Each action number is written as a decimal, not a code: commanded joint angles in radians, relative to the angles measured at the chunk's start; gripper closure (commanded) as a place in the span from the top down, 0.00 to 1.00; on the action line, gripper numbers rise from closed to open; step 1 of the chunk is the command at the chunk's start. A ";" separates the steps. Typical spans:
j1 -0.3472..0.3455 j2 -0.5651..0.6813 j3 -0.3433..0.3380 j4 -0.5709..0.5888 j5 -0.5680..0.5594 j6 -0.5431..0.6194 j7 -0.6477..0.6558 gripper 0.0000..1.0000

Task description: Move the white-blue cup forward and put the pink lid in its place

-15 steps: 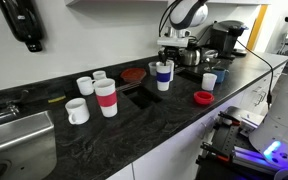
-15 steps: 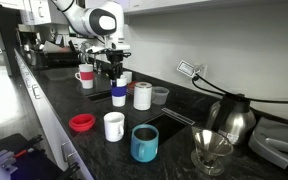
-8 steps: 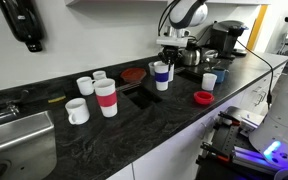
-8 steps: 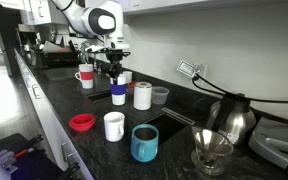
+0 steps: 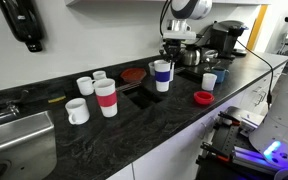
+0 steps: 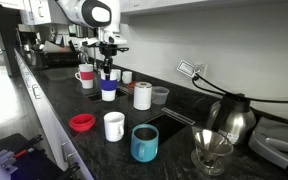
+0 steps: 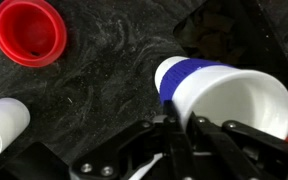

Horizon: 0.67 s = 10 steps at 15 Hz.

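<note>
Wrist view: gripper [image 7: 187, 122] jaws pinch only the cup [image 7: 199, 80] rim, so it may twist loose and topple when set down near the lid [image 7: 29, 32].

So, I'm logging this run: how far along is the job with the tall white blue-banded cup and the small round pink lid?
Nothing looks finished. In hand: the gripper appears to pinch the rim of the tall white cup with a dark-blue band. Left: set it down forward, then put the small round pink lid, lying apart on the dark counter, in its place.
</note>
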<state>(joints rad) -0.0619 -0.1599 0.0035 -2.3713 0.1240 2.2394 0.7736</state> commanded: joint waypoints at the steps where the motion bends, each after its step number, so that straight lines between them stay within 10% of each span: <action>1: -0.001 -0.056 -0.010 -0.015 -0.013 -0.087 -0.096 0.02; 10: 0.013 -0.153 0.041 -0.090 -0.126 -0.150 -0.255 0.02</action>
<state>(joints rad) -0.0576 -0.2817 0.0293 -2.4305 0.0088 2.0842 0.5691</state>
